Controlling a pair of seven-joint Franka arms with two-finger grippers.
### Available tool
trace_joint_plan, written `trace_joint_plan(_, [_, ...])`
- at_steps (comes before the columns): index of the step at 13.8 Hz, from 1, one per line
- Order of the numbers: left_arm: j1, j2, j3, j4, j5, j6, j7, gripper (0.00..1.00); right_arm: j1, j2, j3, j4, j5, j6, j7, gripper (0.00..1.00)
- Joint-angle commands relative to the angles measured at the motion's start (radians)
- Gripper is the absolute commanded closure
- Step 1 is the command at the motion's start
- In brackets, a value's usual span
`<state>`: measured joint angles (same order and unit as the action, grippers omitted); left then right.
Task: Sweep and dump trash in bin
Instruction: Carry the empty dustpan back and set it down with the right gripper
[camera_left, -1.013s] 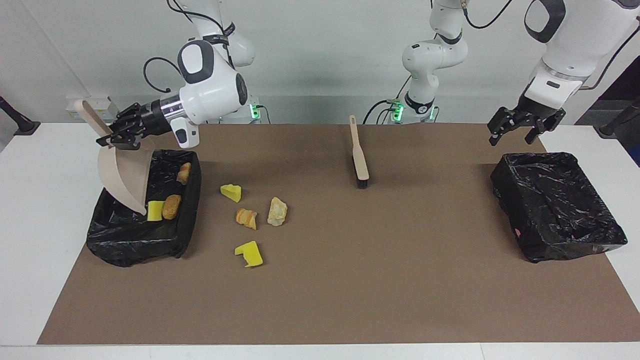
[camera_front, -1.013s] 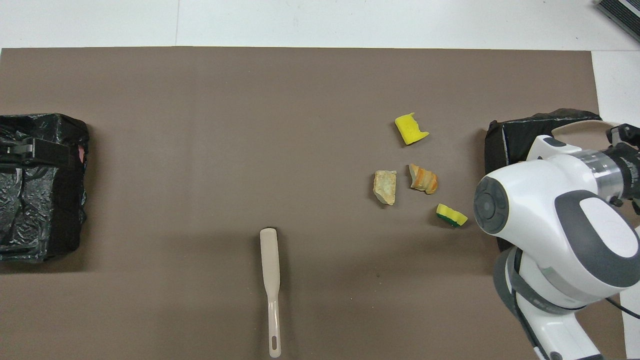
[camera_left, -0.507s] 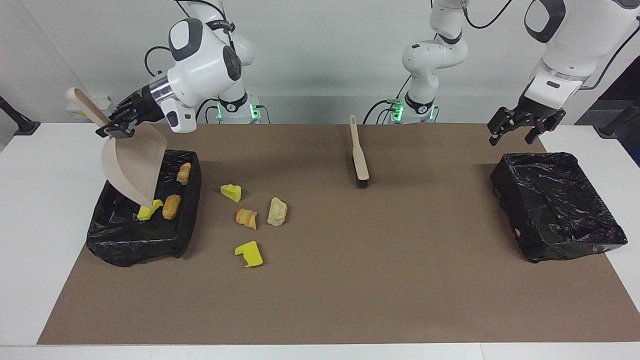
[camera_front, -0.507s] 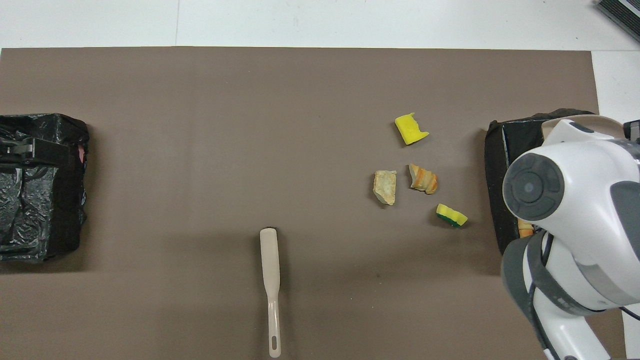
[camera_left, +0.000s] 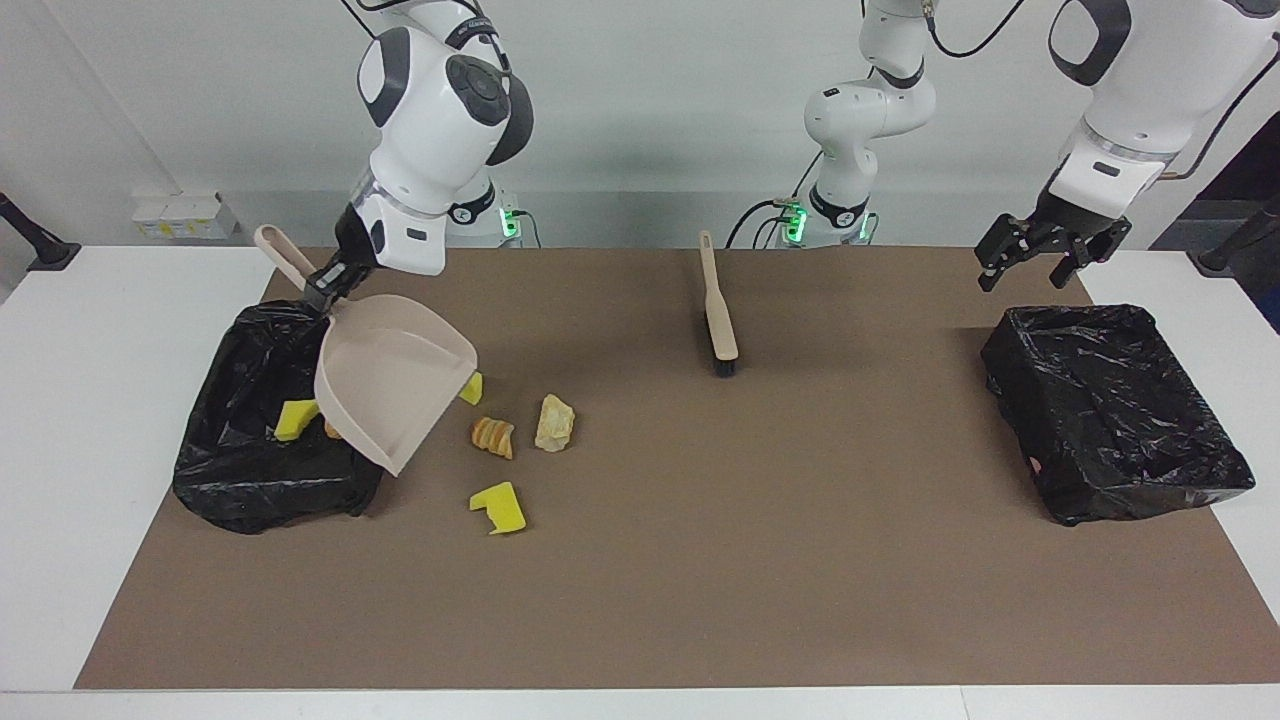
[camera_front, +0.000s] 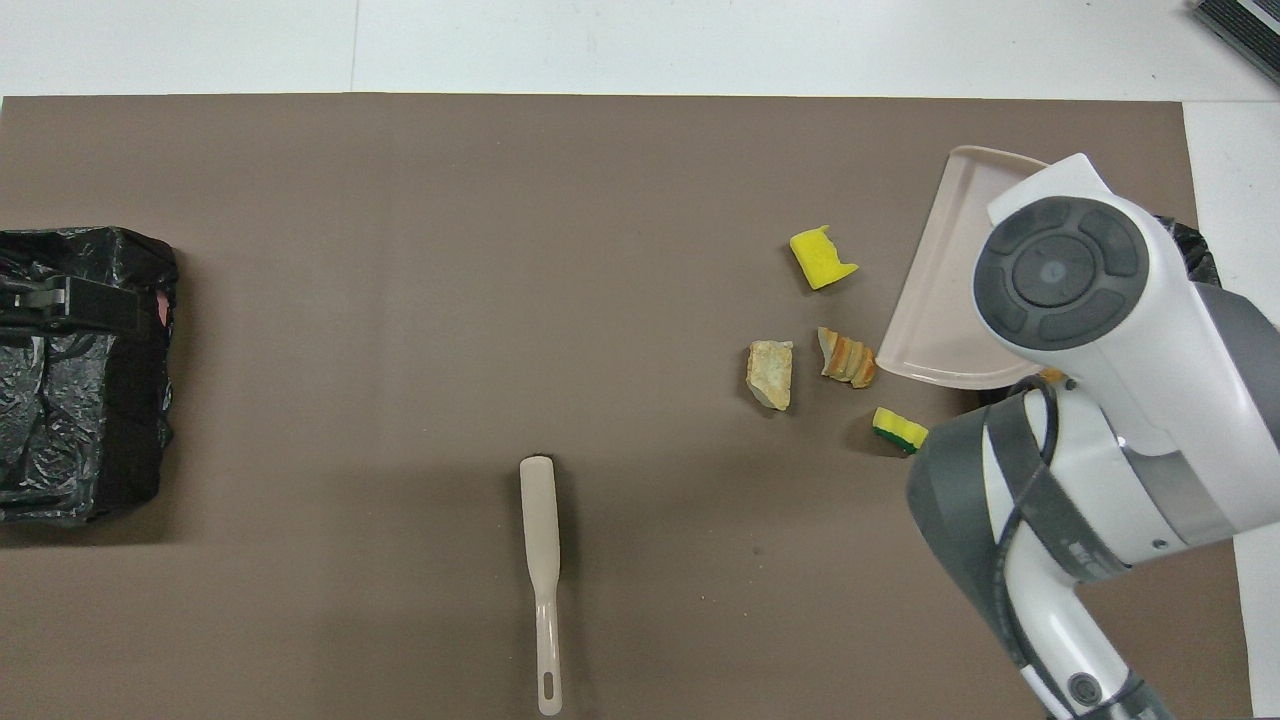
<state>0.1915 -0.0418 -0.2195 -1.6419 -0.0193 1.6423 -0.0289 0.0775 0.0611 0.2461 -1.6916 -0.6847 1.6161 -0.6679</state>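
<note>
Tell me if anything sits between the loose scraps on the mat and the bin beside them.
Yes: the dustpan, held by the right gripper, hangs over the bin edge facing the scraps.

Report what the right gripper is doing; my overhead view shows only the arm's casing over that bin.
Observer: The right gripper is shut on the handle of the dustpan. The pan is up in the air, tilted, over the edge of the bin.
Operator: Check the pan for leftovers.
Observer: From the facing view its inside looks empty.
Operator: Confirm something landed in the bin.
Observer: A yellow sponge chunk lies inside it, beside the pan's lip.
</note>
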Motion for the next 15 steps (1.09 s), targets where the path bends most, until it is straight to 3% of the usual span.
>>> trace_joint_plan(1, [0.009, -0.01, -0.004, -0.009, 0.018, -0.006, 0.007, 0.0, 0.082, 0.124, 0.005, 0.157, 0.098, -0.076, 0.272, 1.0])
trace_joint_plan(10, [0.046, -0.01, -0.004, -0.024, 0.012, 0.037, 0.006, 0.0, 0.367, 0.534, 0.001, 0.578, 0.451, -0.079, 1.193, 1.0])
trace_joint_plan(12, [0.068, -0.006, -0.004, -0.026, 0.01, 0.068, 0.004, 0.0, 0.427, 0.623, 0.002, 0.641, 0.459, -0.013, 1.338, 1.0])
trace_joint_plan(15, [0.062, -0.001, -0.004, -0.029, 0.01, 0.071, -0.002, 0.0, 0.446, 0.675, 0.015, 0.653, 0.493, 0.089, 1.415, 1.0])
